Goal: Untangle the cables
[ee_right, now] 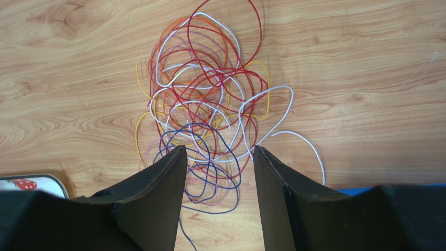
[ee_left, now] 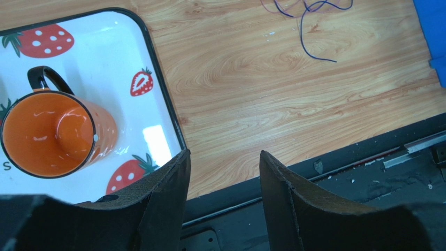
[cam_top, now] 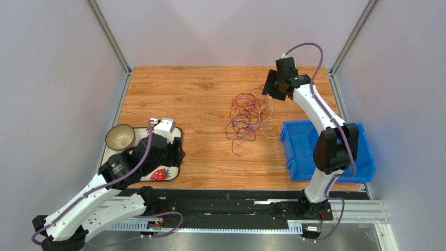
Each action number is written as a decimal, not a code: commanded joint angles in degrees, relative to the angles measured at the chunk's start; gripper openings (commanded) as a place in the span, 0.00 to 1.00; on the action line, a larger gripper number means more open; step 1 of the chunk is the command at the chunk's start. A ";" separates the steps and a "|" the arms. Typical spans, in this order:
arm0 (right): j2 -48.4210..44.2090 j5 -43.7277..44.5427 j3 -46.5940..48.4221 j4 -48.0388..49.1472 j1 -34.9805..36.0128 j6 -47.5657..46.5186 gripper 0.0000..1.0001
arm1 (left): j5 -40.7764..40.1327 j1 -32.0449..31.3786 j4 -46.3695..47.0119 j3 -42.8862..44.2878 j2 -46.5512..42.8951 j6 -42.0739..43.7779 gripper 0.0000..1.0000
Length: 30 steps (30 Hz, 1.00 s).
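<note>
Lying in one loose tangle on the wooden worktop (cam_top: pixel 183 99), the cables (cam_top: pixel 248 112) sit at the far middle, just left of the blue bin (cam_top: pixel 298 151). Red, orange, white and yellow loops crowd the far part of the heap. Purple strands trail toward the near side, and one white loop reaches right toward the bin.

The right gripper (ee_right: pixel 220 151) hangs over the far right edge of the tangle, released, its fingers spread with nothing between them. Whether they touch any wire I cannot tell.

The left gripper (ee_left: pixel 225 154) is also released and bare, poised at the near right corner of a strawberry-print tray (ee_left: pixel 120 52) on the left. That tray carries an orange mug (ee_left: pixel 49 133) and a bowl (cam_top: pixel 120 137).
</note>
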 commanded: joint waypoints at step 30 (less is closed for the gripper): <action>35.74 1.91 34.71 -4.67 2.84 -9.36 0.43 | -2.81 -0.21 -0.15 1.21 4.71 -0.48 0.57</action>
